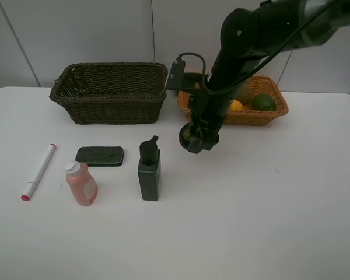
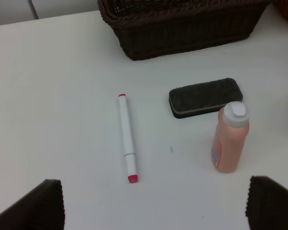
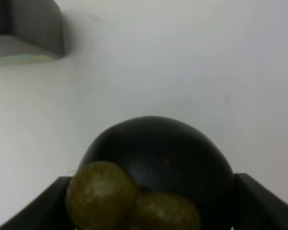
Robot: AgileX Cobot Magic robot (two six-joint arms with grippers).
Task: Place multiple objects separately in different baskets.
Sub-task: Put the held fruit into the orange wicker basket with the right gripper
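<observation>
We are pinching the dark mangosteen point(image 3: 158, 158) in the right gripper point(image 1: 195, 139).
We are holding it just in front of the orange-tan basket point(image 1: 277, 111); the left gripper point(image 2: 156, 203) is standing spread wide.

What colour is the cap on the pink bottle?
White. The cap of the pink bottle shows best in the left wrist view.

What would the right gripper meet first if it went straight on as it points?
Likely the bare table, with the held mangosteen touching first; the pump bottle stands aside. Height is unclear.
</observation>
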